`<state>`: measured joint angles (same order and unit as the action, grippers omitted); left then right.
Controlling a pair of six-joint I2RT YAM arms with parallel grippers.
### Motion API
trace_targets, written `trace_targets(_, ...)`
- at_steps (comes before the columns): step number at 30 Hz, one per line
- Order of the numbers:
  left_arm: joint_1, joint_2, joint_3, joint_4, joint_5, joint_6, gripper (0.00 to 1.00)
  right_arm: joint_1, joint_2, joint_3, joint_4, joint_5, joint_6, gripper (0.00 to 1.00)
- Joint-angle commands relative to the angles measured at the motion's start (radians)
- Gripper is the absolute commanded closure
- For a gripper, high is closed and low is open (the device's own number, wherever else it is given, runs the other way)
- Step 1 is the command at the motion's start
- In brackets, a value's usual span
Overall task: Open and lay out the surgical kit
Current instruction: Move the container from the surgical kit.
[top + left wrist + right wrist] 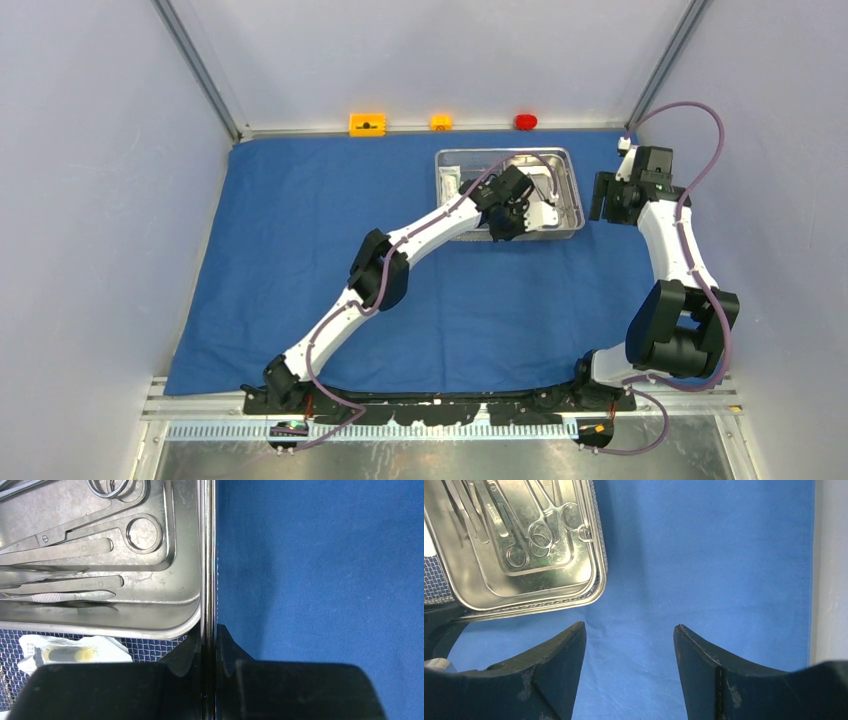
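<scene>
**Inspector:** Where is the kit?

**Recorder:** The blue cloth (300, 260) lies spread flat across the counter. The wire-mesh basket (577, 190) stands on it toward one o'clock, with the steel tray (524, 587) nested inside. The scissors (44, 539) and tweezers (50, 597) lie in the tray. A white packet (70, 652) lies on the mesh beside the tray.

**Inspector:** How do the jaws stand?

**Recorder:** The left jaws are pressed together, pinching the basket's rim at its six o'clock side. One finger (187, 655) is inside the wall and the other is outside, over the cloth. The right jaws are spread wide and hold nothing. They hang over bare cloth at the basket's three o'clock, near it but apart.

**Inspector:** What step is in hand, in your judgement?

**Recorder:** The cloth is open and the contents are not yet laid out. I judge that the left arm (430, 228) grips the basket to shift or steady it, with the right arm (672, 245) placed to assist.

**Inspector:** What does doing it properly require?

**Recorder:** A one-sided pinch on thin wire is likely to let the basket pivot.
- **Pull:** It should run low, level and straight toward six o'clock, or the tray may slide and the instruments scatter.
- **Lift:** First, the right jaws should straddle the three o'clock rim squarely, one finger on each side of the wall and clear of the tray's lip.
- **Cloth:** Watch that it does not bunch under the basket.
</scene>
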<state>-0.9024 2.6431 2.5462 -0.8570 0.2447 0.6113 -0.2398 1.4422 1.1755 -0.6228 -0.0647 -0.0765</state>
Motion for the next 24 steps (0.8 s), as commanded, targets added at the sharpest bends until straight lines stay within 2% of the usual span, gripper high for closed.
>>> trace_targets(1, -0.043, 0.028, 0.045, 0.142, 0.045, 0.121, 1.0, -0.005, -0.039, -0.003, 0.016, 0.0, 0.003, 0.31)
trace_targets(10, -0.042, 0.035, 0.041, 0.187, 0.002, 0.126, 1.0, -0.006, -0.029, -0.001, 0.008, -0.005, 0.005, 0.3)
trace_targets(11, -0.043, 0.031, 0.037, 0.192, -0.007, 0.12, 0.97, -0.006, -0.029, 0.001, 0.008, -0.007, 0.006, 0.29)
trace_targets(16, -0.044, -0.007, 0.019, 0.216, -0.046, 0.072, 0.66, -0.006, -0.023, 0.021, 0.005, -0.022, 0.015, 0.28)
trace_targets(24, -0.049, -0.08, 0.006, 0.216, -0.124, 0.008, 0.3, -0.006, -0.021, 0.052, 0.001, -0.04, 0.012, 0.27)
